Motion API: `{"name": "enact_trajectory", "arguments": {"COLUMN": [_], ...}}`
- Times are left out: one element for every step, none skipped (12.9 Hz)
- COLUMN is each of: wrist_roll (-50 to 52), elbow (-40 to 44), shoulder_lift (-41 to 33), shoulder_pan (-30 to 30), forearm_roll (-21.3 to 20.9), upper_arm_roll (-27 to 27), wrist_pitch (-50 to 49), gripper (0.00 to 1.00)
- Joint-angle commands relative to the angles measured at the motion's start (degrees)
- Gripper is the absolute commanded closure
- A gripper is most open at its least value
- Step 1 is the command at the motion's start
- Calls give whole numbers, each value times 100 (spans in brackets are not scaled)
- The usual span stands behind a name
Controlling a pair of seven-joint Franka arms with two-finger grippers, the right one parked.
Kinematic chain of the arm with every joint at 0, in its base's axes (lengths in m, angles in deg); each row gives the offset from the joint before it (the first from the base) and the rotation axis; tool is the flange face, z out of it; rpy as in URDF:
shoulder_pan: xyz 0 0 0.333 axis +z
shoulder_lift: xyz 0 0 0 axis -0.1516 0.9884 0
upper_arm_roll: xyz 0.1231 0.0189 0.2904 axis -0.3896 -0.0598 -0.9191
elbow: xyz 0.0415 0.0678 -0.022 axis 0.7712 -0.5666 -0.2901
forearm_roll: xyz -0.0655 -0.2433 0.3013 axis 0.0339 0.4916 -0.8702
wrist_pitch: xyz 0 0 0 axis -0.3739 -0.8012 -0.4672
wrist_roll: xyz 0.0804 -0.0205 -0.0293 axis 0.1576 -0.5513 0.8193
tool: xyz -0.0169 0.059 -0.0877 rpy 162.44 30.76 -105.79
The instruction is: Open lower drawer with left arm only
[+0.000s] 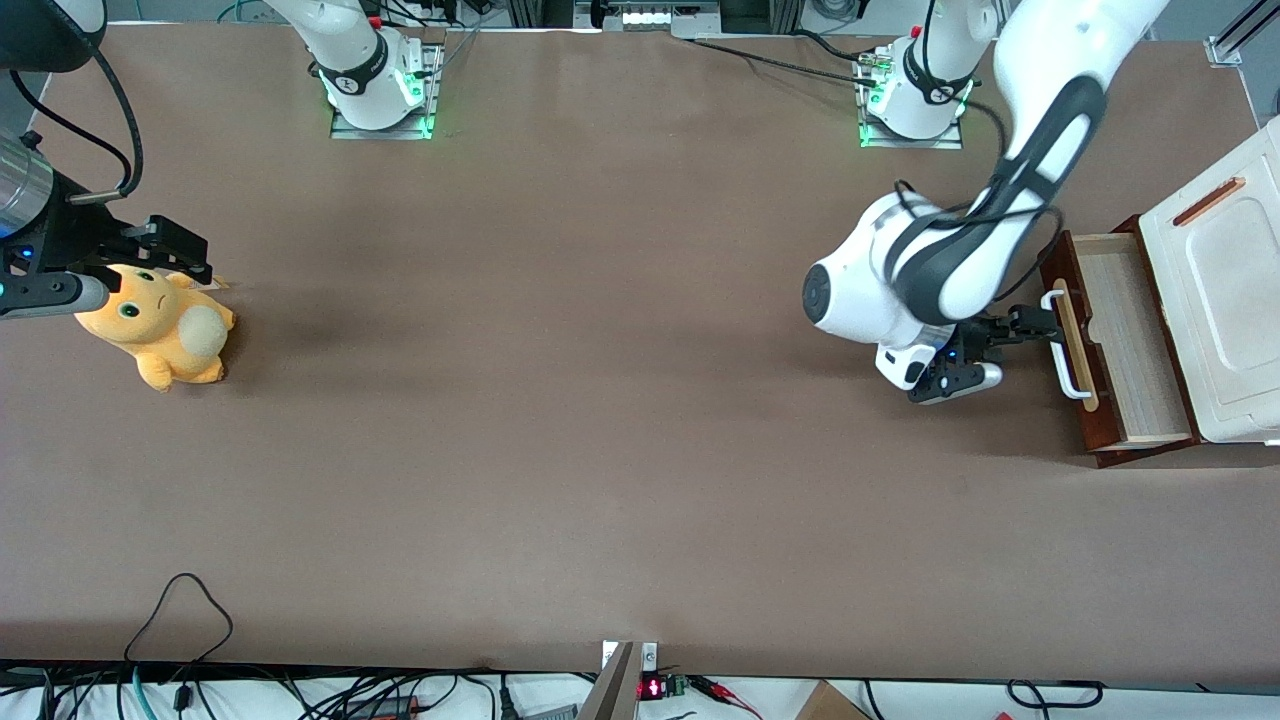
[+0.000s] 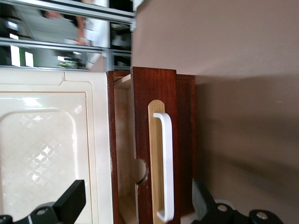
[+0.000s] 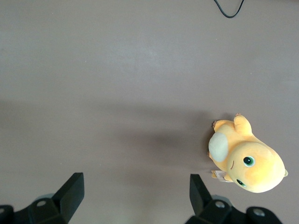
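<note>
The lower drawer [image 1: 1140,340] stands pulled out of the cabinet toward the table's middle, its pale wood interior showing. Its dark reddish-brown front [image 2: 154,88] carries a white loop handle [image 1: 1062,345] on a pale wood strip. My left arm's gripper [image 1: 1030,325] is open, right in front of the handle, on the drawer's front side. In the left wrist view the handle [image 2: 166,154] lies between the two black fingers [image 2: 70,200] of the gripper [image 2: 138,189], with a gap to each. Nothing is held.
The cabinet's white moulded top [image 1: 1225,290] sits at the working arm's end of the table and also shows in the left wrist view [image 2: 46,140]. An orange plush toy [image 1: 160,330] lies toward the parked arm's end. A black cable loop [image 1: 180,600] lies near the front edge.
</note>
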Motion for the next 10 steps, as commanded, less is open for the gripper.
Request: {"name": "enact_trajectory", "arguments": {"wrist_roll": [-997, -1480, -1815, -2149, -2527, -3096, -3624, -4012, -4390, -4594], "elbow": [708, 1050, 1323, 1535, 1607, 1616, 1616, 1590, 1512, 1345], "shoulder_lift": [-629, -831, -998, -1191, -1385, -1587, -1728, -1816, -1930, -2062], "shoulder_pan": [-5, -31, -66, -153, -224, -259, -312, -321, -339, -382], "forearm_roll": [1535, 2237, 2853, 3547, 4128, 4691, 5271, 5868, 6327, 6418], "upper_arm_roll": [-178, -440, -729, -1150, -1520, -1941, -2363, -2767, -3076, -3192], "wrist_pitch": [437, 464, 464, 499, 595, 718, 867, 956, 1087, 1175], "gripper": [0, 0, 0, 0, 0, 0, 0, 0, 0, 0]}}
